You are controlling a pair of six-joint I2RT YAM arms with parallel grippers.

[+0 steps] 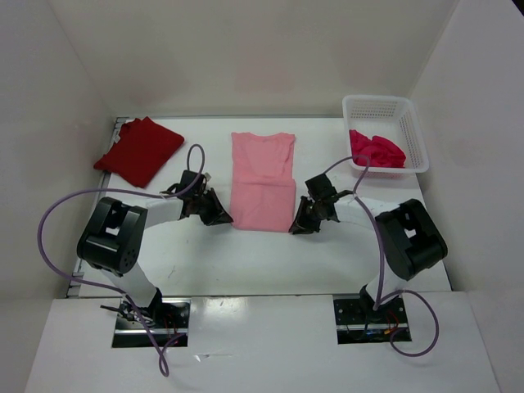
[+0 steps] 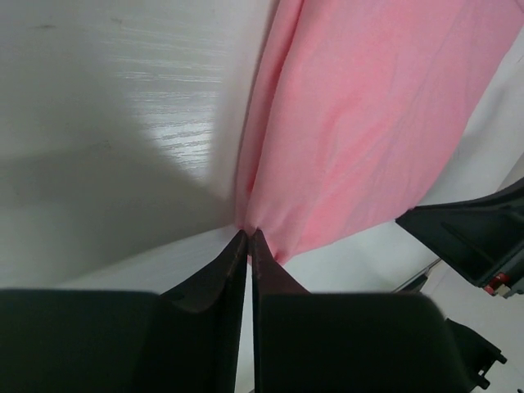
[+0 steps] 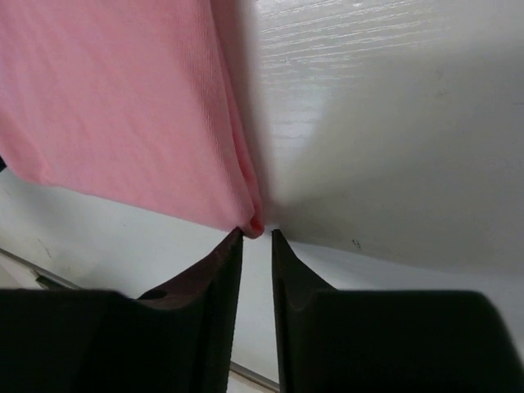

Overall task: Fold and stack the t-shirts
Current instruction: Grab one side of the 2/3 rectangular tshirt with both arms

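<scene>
A light pink t-shirt (image 1: 262,184) lies flat mid-table, folded into a long strip. My left gripper (image 1: 221,217) is at its near left corner; in the left wrist view the jaws (image 2: 248,233) are pinched together on the pink cloth (image 2: 368,123). My right gripper (image 1: 299,225) is at the near right corner. Its fingers (image 3: 256,233) stand slightly apart, and the pink corner (image 3: 123,98) touches the left fingertip without being gripped. A dark red t-shirt (image 1: 139,151) lies folded at the back left. A crimson-magenta t-shirt (image 1: 377,150) sits crumpled in the basket.
A white mesh basket (image 1: 417,131) stands at the back right corner. White walls enclose the table on the left, back and right. Purple cables loop from both arms over the near part of the table.
</scene>
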